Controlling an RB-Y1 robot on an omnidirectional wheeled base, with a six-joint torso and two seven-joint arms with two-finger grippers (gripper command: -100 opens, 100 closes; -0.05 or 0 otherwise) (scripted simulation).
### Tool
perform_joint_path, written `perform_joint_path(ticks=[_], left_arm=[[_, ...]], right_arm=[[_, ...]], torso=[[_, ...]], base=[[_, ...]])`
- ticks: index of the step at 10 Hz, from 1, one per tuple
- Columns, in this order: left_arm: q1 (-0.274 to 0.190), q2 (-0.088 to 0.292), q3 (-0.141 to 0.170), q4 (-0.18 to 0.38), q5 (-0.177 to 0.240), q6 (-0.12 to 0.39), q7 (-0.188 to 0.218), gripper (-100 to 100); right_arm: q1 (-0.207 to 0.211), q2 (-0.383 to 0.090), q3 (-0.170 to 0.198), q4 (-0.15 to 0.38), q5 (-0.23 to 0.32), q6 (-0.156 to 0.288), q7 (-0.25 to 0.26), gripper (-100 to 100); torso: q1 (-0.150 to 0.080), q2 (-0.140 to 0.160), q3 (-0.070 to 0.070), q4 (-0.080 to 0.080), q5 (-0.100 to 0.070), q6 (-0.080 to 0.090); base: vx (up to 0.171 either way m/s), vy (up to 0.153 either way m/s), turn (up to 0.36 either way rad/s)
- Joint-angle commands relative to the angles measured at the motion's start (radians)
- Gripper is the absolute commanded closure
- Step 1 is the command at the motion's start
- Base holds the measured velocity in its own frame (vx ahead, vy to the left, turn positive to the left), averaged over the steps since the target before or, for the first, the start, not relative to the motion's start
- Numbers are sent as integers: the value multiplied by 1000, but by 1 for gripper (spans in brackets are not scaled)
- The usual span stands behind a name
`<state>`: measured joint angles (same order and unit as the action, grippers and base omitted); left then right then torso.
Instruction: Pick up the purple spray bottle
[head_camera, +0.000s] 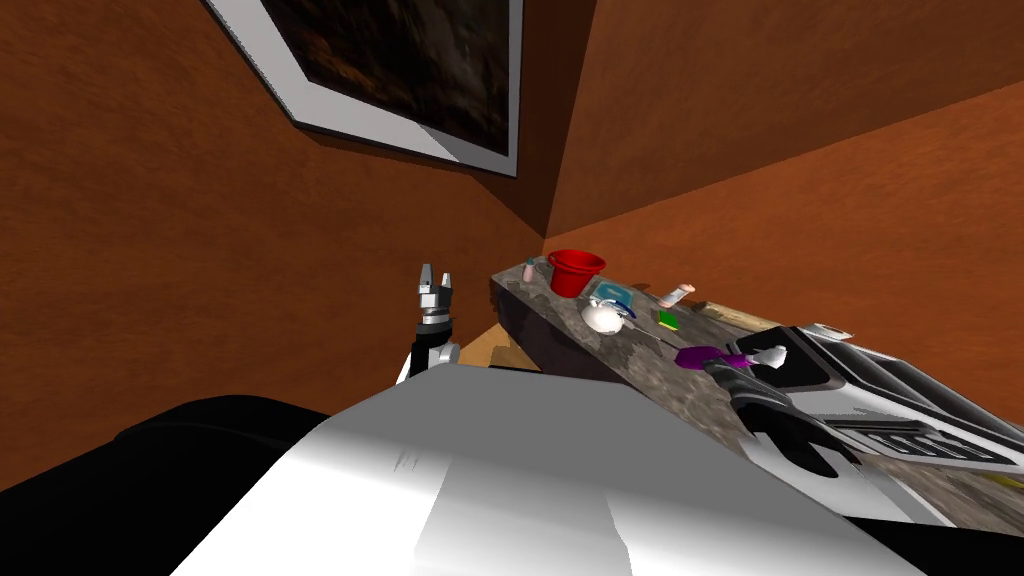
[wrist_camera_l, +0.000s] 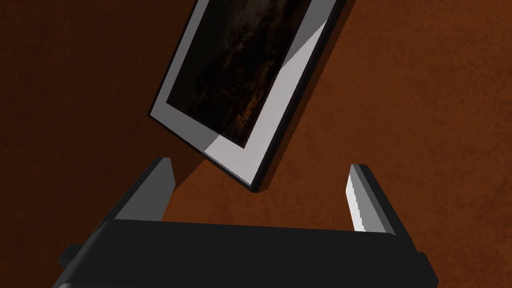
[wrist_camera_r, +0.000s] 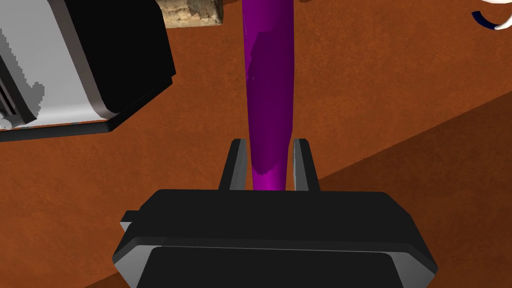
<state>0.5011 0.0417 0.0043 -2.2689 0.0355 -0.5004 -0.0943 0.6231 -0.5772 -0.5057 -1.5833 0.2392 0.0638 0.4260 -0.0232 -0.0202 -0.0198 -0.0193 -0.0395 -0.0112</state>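
- My right hand (wrist_camera_r: 270, 142): two fingers, set narrow, pressing both sides of the one purple spray bottle (wrist_camera_r: 267, 90).
- The bottle is over the surface (head_camera: 560, 335), just beside the one white and black appliance (head_camera: 880, 395). I cannot tell whether it is lifted or resting.
- One red bucket (head_camera: 575, 270) on the surface, well apart from the appliance.
- My left hand (wrist_camera_l: 260, 170): two fingers spread wide, off the surface, farther from the appliance than the bucket.

Home kitchen corner: stone counter (head_camera: 625, 355) with red bucket (head_camera: 575, 271), green sponge (head_camera: 668, 320), grey-black appliance (head_camera: 900, 400), framed picture (head_camera: 400, 60) on orange-brown wall (head_camera: 150, 250).
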Motion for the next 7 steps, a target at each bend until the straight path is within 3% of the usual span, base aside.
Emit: perform_joint_path(ticks=[1, 2, 4, 5, 6, 7], left_arm=[[0, 0, 0, 0, 0, 0, 0, 0], [0, 0, 0, 0, 0, 0, 0, 0], [0, 0, 0, 0, 0, 0, 0, 0], [0, 0, 0, 0, 0, 0, 0, 0], [0, 0, 0, 0, 0, 0, 0, 0], [0, 0, 0, 0, 0, 0, 0, 0]], right_arm=[[7, 1, 0, -41, 0, 3, 1, 100], [50, 41, -39, -72, 9, 39, -8, 100], [108, 41, -39, -140, 9, 39, -8, 100], [108, 41, -39, -172, 9, 39, -8, 100], [110, 39, -41, -157, 6, 41, -12, 100], [110, 39, -40, -161, 6, 42, -11, 0]], torso=[[0, 0, 0, 0, 0, 0], [1, 0, 0, 0, 0, -1], [-2, -2, -1, 0, 0, 1], [-1, -1, -1, 0, 0, 1], [1, 0, 0, 0, 1, -1], [1, 0, 0, 0, 0, 0]], base=[[0, 0, 0], [43, -27, 59], [50, -35, 3], [6, -11, -18], [0, 0, 0], [0, 0, 0]])
